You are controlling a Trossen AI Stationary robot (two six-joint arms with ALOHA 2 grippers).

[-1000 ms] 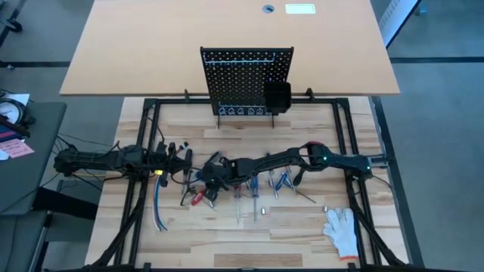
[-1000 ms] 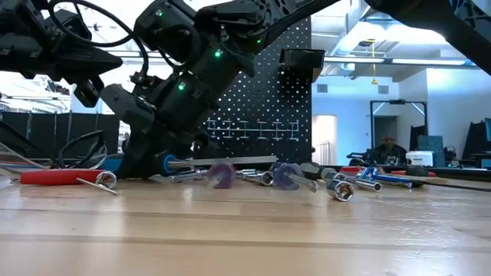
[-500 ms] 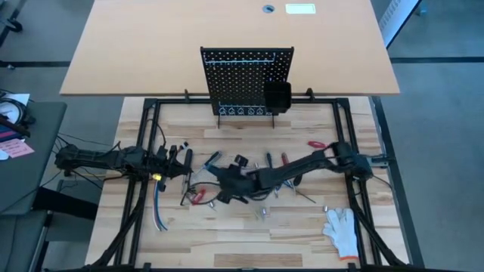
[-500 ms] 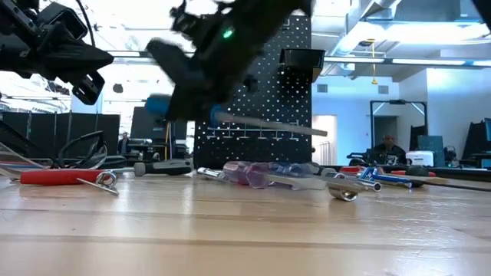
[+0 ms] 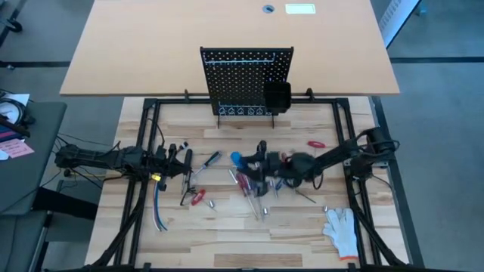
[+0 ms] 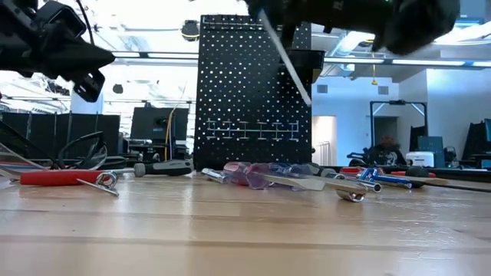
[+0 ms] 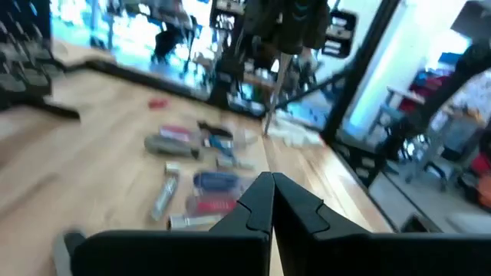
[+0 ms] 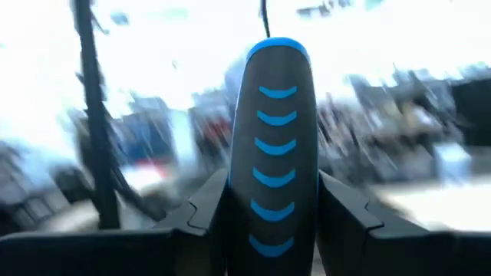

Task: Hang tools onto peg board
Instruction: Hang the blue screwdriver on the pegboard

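Right gripper (image 5: 261, 160) clamping blue screwdriver (image 8: 274, 146), now lifting off table toward peg board (image 5: 247, 81); left gripper (image 7: 270, 201) staying closed, idle.

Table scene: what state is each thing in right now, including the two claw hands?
Right gripper: shut on the blue-handled screwdriver, raised off the table.
Left gripper: shut, empty, waiting at the table's left side.
Peg board: upright; no tools visible on it.
Loose tools: lying flat on the table.
White glove: lying flat.
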